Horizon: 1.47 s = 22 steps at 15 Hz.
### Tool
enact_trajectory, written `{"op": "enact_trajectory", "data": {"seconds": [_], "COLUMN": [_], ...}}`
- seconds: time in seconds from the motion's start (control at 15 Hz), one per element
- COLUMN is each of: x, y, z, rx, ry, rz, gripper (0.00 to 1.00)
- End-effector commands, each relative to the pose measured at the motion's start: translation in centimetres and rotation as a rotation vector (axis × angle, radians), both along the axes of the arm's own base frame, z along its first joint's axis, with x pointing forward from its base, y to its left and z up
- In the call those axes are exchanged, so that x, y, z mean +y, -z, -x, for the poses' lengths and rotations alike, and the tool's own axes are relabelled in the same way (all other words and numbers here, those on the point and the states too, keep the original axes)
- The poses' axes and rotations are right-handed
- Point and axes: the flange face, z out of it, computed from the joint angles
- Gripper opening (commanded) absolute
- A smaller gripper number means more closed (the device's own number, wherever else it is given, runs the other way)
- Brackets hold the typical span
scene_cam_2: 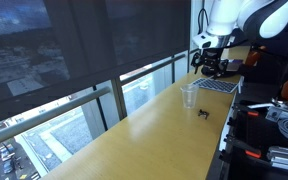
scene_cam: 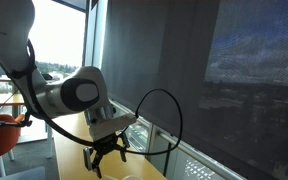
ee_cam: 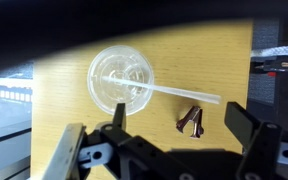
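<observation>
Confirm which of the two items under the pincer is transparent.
The cup: clear plastic, straw sticking out. The small object beside it is dark, opaque.

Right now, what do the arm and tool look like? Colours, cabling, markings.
The arm has white, rounded links and a dark grey round joint cap. A thin black cable forms a loop off the wrist. The tool is black and two-fingered, with a pale block above it. No markings are legible.

No legible txt or labels in any view.
</observation>
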Motion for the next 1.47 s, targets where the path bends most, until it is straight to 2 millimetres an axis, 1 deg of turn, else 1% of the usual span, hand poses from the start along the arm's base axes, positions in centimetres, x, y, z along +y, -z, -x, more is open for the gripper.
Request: {"op": "enact_trajectory", "data": {"seconds": [0.0, 0.33, 0.67, 1.2, 1.4], "x": [-0.8, -1.4, -1.2, -2.1, -2.7], "y": [-0.9, -0.8, -1.1, -2.1, -3.0], "z": [0.3, 0.0, -0.5, -1.9, -2.9], "rx": [-0.026, -0.026, -0.034, -0.058, -0.076], "ry": [0.007, 0.022, 0.021, 0.037, 0.05], "rz": [0.012, 0.012, 0.013, 0.016, 0.015], "gripper": [1.0, 1.0, 1.0, 1.0, 1.0]}}
